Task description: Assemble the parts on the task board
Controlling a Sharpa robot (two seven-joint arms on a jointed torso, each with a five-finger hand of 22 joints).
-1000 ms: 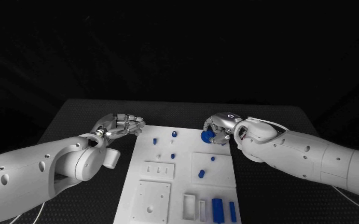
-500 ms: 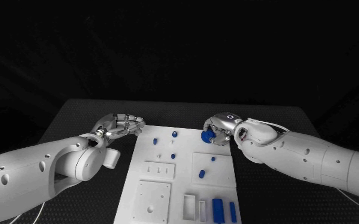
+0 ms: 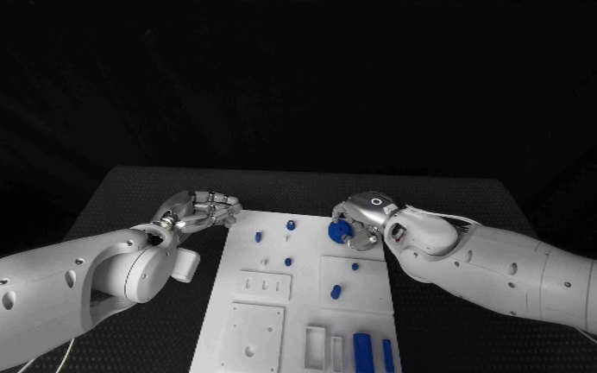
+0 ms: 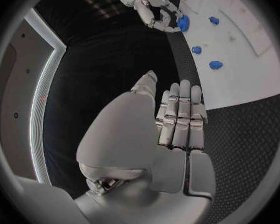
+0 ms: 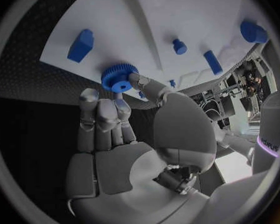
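Observation:
The white task board lies in the middle of the black table. My right hand hangs over the board's far right edge and pinches a blue toothed gear between thumb and fingers; the gear sits at my fingertips just above the board. My left hand is off the board's far left corner, fingers curled in and holding nothing. From the left wrist those curled fingers show, with the right hand and its gear beyond.
Small blue pegs stand on the far half of the board. A blue piece lies on the raised right-hand plate. Longer blue bars sit beside empty slots at the near edge. A blue block lies close to the gear.
My right hand has shifted slightly left and turned, carrying the gear further in over the board's edge. The left hand has stayed put.

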